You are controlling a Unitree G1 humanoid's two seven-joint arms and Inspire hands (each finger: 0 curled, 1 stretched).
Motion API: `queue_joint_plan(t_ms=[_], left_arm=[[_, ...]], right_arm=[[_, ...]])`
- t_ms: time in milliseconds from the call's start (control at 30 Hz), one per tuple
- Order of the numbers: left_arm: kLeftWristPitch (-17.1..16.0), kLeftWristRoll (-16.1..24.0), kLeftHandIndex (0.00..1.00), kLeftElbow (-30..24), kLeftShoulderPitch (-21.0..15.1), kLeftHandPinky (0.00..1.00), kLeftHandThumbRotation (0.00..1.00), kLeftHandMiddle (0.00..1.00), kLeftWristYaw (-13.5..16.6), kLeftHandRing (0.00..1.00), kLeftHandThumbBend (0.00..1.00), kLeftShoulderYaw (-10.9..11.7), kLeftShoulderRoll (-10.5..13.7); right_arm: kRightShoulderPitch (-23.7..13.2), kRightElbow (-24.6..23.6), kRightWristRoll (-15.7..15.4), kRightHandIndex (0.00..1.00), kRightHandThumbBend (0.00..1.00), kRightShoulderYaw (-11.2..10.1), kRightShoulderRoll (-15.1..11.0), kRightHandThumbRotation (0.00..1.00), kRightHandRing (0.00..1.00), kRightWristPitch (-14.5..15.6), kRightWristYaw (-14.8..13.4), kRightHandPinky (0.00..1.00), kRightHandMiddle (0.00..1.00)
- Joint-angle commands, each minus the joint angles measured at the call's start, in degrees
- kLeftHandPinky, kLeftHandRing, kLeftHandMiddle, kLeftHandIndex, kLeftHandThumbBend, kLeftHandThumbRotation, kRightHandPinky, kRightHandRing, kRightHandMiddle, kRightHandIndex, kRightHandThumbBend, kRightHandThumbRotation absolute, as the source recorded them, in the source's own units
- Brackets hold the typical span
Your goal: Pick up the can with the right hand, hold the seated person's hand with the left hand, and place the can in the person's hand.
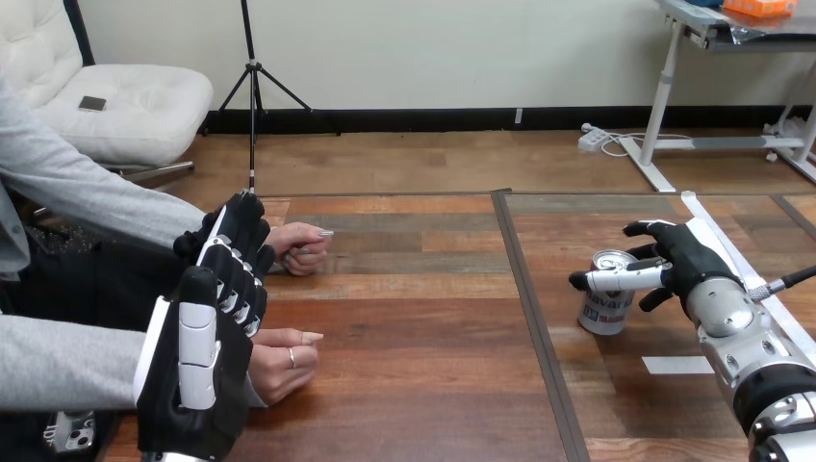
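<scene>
One step started, two left — your right hand point(687, 258) is closing round the can point(604, 313), not yet off the table point(414, 318); far left of the can your left hand point(207, 337) hangs open, empty

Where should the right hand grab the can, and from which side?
Round the side wall at mid-height, coming in from the right, where the right hand is. The can stands upright on the table, so its round wall is exposed, while its top offers only a thin rim.
</scene>
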Motion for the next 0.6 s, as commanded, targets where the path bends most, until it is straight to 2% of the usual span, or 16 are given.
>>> queue_joint_plan(t_ms=[0, 67, 167, 267, 467, 567], left_arm=[[-0.02, 0.13, 0.95, -3.06, -2.04, 1.00, 0.97, 0.99, 0.37, 1.00, 0.75, -0.17, 0.29], [0.06, 0.11, 0.94, -3.05, -2.09, 1.00, 0.97, 0.99, 0.40, 1.00, 0.76, -0.14, 0.32], [0.11, -0.04, 0.94, -3.03, -2.17, 1.00, 0.97, 0.99, 0.37, 1.00, 0.76, -0.13, 0.35], [0.43, 0.08, 0.93, -3.43, -2.06, 1.00, 0.97, 0.99, 0.71, 1.00, 0.76, -0.19, 0.31], [0.59, 0.20, 0.93, -3.84, -1.97, 1.00, 0.97, 0.99, 1.20, 1.00, 0.76, -0.23, 0.11], [0.84, 0.25, 0.93, -4.16, -1.84, 1.00, 0.97, 0.99, 1.39, 1.00, 0.76, -0.31, 0.19]], right_arm=[[-3.78, -0.16, -0.52, 0.83, 1.00, 0.56, 0.85, 0.17, 0.58, -0.17, -0.71, 0.35, 0.67], [-3.73, -0.16, -0.41, 0.82, 1.00, 0.62, 0.84, 0.16, 0.54, -0.27, -0.64, 0.32, 0.63], [-3.65, -0.13, -0.37, 0.81, 1.00, 0.71, 0.82, 0.15, 0.52, -0.39, -0.54, 0.30, 0.62], [-3.55, -0.13, -0.41, 0.80, 1.00, 0.83, 0.73, 0.14, 0.51, -0.60, -0.24, 0.29, 0.61], [-3.55, -0.10, -0.80, 0.80, 1.00, 1.40, 0.53, 0.12, 0.56, -0.38, 0.37, 0.32, 0.65], [-3.53, -0.07, -0.98, 0.80, 1.00, 1.69, 0.42, 0.12, 0.52, -0.26, 0.64, 0.31, 0.61]])
